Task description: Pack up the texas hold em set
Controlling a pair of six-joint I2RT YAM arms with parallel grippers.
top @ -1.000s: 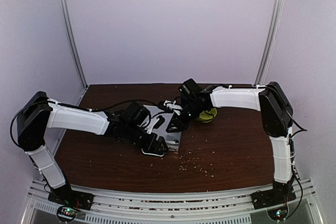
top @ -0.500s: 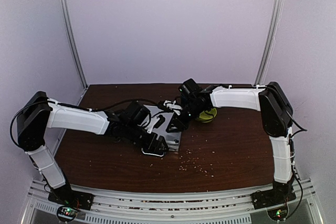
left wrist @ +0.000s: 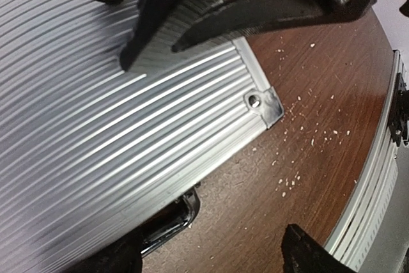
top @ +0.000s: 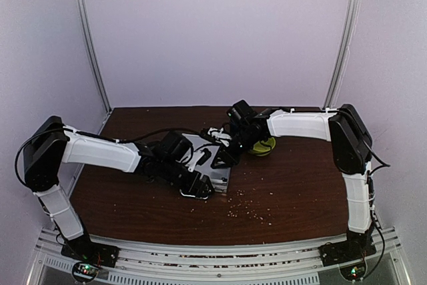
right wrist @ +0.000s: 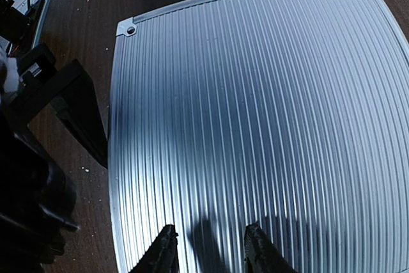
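Now, left gripper [left wrist: 208, 254] wide, empty, at closed briefcase [right wrist: 255, 113] edge; right gripper [right wrist: 211, 249] half-parted, empty, above.

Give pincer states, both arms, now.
Left pincer: open, empty, at the briefcase edge.
Right pincer: partly open, empty, over the briefcase.

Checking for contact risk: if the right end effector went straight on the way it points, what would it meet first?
The ribbed silver lid of the closed briefcase, directly ahead of the right end effector; the gap looks small, though depth is unclear.
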